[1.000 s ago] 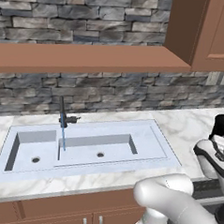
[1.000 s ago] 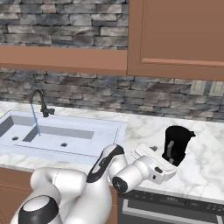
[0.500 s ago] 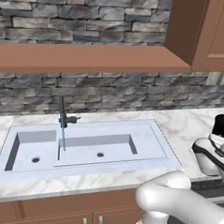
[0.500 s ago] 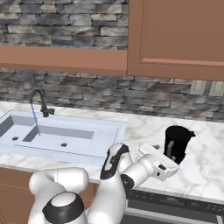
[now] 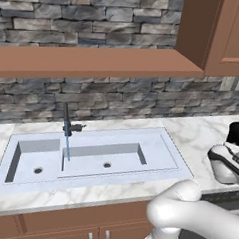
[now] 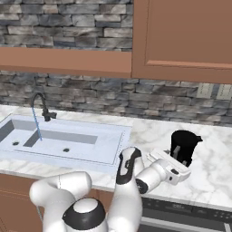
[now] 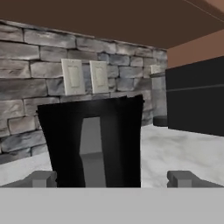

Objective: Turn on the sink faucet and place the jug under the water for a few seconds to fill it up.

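Jug [image 6: 184,145] stands upright on the marble counter [image 6: 213,170], well right of the sink [image 6: 68,138]. Gripper [image 6: 180,158] sits level right at the jug, fingers [image 7: 41,178] spread wide either side, not gripping. Water [image 5: 67,147] runs from the faucet [image 5: 68,121] into the right basin.

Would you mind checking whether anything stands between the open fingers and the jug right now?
Nothing visible does. In the hand view the jug sits directly ahead, framed by the two fingers on bare marble counter; from the right base view the gripper is right up against it.
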Available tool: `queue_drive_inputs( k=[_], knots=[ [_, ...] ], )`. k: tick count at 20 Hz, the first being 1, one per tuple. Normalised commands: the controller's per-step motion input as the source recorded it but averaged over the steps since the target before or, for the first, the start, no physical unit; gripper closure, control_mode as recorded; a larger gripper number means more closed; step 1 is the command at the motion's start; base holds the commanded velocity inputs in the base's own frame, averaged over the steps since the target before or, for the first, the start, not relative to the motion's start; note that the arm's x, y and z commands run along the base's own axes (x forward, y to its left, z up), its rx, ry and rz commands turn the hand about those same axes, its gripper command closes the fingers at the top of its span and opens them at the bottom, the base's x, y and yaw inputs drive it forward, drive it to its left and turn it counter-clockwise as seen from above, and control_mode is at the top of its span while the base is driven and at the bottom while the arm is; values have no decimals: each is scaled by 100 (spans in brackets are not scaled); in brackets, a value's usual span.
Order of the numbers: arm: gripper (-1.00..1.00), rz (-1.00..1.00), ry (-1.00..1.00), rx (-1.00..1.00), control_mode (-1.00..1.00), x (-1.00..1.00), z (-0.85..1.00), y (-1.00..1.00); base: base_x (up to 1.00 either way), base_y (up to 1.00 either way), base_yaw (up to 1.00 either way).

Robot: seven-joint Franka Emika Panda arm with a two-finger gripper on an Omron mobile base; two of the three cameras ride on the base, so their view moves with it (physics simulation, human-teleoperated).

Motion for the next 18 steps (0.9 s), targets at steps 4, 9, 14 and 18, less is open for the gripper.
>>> queue_drive_inputs(
  k=[4,9,14,18],
  knots=[
    [-100,0,0,0,-100,23,-18,-26,0,0,0],
    [-100,0,0,0,-100,23,-14,-8,0,0,0],
    [-100,0,0,0,-100,18,-11,0,0,0,0],
    [-100,0,0,0,-100,14,-7,0,0,0,0]
  ],
)
